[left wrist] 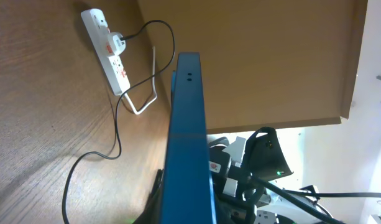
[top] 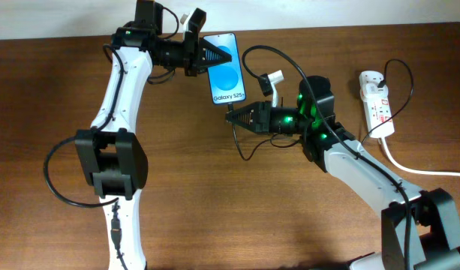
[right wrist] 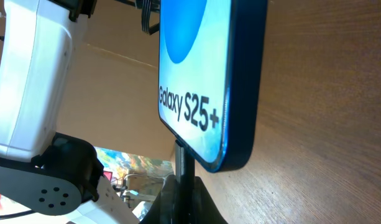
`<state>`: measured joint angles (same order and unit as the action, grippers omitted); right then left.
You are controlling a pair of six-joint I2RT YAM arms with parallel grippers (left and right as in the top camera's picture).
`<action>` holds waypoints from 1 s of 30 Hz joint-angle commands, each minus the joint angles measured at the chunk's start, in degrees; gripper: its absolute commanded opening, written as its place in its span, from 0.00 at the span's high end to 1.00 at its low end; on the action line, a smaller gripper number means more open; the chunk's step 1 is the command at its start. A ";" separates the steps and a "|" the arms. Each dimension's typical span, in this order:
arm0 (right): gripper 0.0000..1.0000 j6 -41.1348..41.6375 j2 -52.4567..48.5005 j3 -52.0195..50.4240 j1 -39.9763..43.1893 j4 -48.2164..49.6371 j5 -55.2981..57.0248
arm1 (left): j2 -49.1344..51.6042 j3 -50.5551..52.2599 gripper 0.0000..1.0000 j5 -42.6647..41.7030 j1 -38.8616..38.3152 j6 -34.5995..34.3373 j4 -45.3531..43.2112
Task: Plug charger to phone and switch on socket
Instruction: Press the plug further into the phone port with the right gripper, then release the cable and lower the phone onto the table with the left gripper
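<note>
Right wrist view
Phone (right wrist: 199, 74): closest to the lens, blue screen with "Galaxy S25+" at its foot; the top is cut off by the frame.
Right gripper (right wrist: 181, 190): jaws drawn together on the black plug end of the cable (right wrist: 180, 155), which rises to the middle of the phone's foot. Whether the tip sits in the port cannot be made out.
Table (right wrist: 327, 162): brown wood behind the phone; the phone's lower corner is well clear of it.
Left arm (right wrist: 28, 74): white link at the left, partly out of frame.

Overhead view
Left gripper (top: 203, 54): jaws closed on the phone's upper left edge.
Phone: near the table's far side, between the two grippers, screen up and foot toward the right gripper.
Right gripper: narrowed to a point just at the phone's foot; the plug tip is too small to see here.
Cable: a thin loop below the right gripper, partly hidden by the arm.
Power strip (top: 376, 101): far right, well apart from the phone, with a white cord (top: 410, 169) running off the edge.

Left wrist view
Phone: seen edge-on, a blue band up the middle, hiding most of the left gripper's fingers.
Power strip: upper left, a white plug with a black cable (left wrist: 117, 42) seated in it; the switch position is too small to read.
</note>
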<state>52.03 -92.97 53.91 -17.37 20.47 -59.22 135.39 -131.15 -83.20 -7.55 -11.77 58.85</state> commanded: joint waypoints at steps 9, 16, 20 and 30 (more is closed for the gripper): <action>0.96 2.49 -0.33 0.81 0.42 4.70 5.07 | -0.50 -0.68 1.00 -6.01 -2.97 -0.39 0.37; 0.96 3.56 -0.33 1.57 1.79 5.05 4.81 | -0.50 -0.68 1.00 -5.90 -3.80 -0.09 0.33; 0.82 3.54 -0.33 1.55 1.68 4.11 1.55 | -0.50 -0.68 1.00 -4.83 -2.60 -0.13 -0.31; 0.09 2.19 -0.33 1.55 4.20 2.75 -1.88 | -0.50 -0.66 1.00 2.67 0.11 2.82 0.72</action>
<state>55.05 -92.97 54.13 -15.31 24.01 -60.55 135.39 -131.15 -84.12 -8.27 -10.94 57.87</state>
